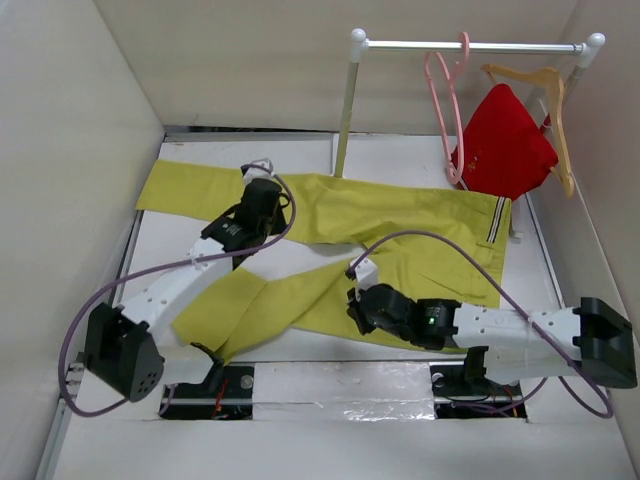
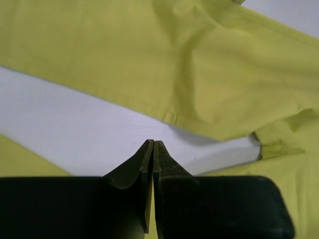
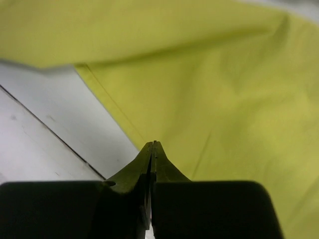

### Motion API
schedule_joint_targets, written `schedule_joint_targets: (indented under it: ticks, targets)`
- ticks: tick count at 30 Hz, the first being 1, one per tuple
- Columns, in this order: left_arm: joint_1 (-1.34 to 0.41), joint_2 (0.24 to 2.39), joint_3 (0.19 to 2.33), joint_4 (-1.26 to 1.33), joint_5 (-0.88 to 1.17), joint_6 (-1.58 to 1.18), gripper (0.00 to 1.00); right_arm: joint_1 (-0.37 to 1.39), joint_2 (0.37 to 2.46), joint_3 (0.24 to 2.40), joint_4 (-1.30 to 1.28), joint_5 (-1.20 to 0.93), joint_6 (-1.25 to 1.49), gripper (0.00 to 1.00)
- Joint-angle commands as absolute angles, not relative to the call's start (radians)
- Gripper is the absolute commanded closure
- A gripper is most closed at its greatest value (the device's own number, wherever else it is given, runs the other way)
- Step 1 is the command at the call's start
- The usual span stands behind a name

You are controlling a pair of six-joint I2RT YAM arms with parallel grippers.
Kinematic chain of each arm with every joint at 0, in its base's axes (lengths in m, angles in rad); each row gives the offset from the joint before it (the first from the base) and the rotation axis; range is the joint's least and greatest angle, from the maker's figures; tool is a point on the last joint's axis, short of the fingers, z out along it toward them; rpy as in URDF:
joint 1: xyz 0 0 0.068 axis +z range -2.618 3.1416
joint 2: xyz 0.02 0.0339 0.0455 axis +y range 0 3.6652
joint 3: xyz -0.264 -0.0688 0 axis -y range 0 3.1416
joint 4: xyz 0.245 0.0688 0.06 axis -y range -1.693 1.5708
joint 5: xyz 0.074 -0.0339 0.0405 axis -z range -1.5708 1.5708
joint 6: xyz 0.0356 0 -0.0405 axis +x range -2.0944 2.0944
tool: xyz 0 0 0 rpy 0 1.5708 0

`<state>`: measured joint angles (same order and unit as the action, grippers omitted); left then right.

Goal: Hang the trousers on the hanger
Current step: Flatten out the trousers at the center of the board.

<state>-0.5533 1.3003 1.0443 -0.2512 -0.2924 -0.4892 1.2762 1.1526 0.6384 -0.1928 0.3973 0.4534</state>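
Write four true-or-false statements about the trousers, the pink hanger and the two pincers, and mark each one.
1. The trousers lie spread out on the table. True.
2. The pink hanger lies on the table. False: it hangs from the rail, beside a red garment.
3. The left pincer is shut. True.
4. The right pincer is wide open. False: it is shut, with its tips at the edge of the trousers.
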Motion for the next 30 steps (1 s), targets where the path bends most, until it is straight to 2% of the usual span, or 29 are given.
schedule_joint_targets:
  ticks: [1, 4, 9, 11, 16, 21, 30]
  targets:
    - [-0.503, 1.177, 0.948, -0.379, -0.313, -0.518, 1.0, 1.212, 1.12, 0.64, 0.101, 0.254, 0.362, 1.0]
    - [-0.469, 1.105, 0.89, -0.414, -0.218, -0.518, 1.0, 1.183, 1.16, 0.693, 0.097, 0.225, 0.354, 1.0]
    - [-0.482, 1.137, 0.856, -0.528, -0.249, -0.598, 0.82, 1.129, 1.095, 0.687, 0.101, 0.235, 0.304, 1.0]
    - [-0.482, 1.182, 0.833, -0.509, -0.168, -0.594, 0.75, 1.094, 1.049, 0.666, 0.094, 0.215, 0.299, 0.99]
    - [-0.517, 1.345, 0.799, -0.523, -0.179, -0.624, 0.76, 0.984, 0.891, 0.583, 0.083, 0.166, 0.304, 0.95]
    - [-0.517, 1.39, 0.787, -0.525, -0.27, -0.644, 0.75, 0.905, 0.776, 0.496, 0.086, 0.094, 0.301, 0.93]
    - [-0.517, 1.451, 0.79, -0.503, -0.291, -0.635, 0.71, 0.864, 0.755, 0.437, 0.118, 0.011, 0.295, 0.88]
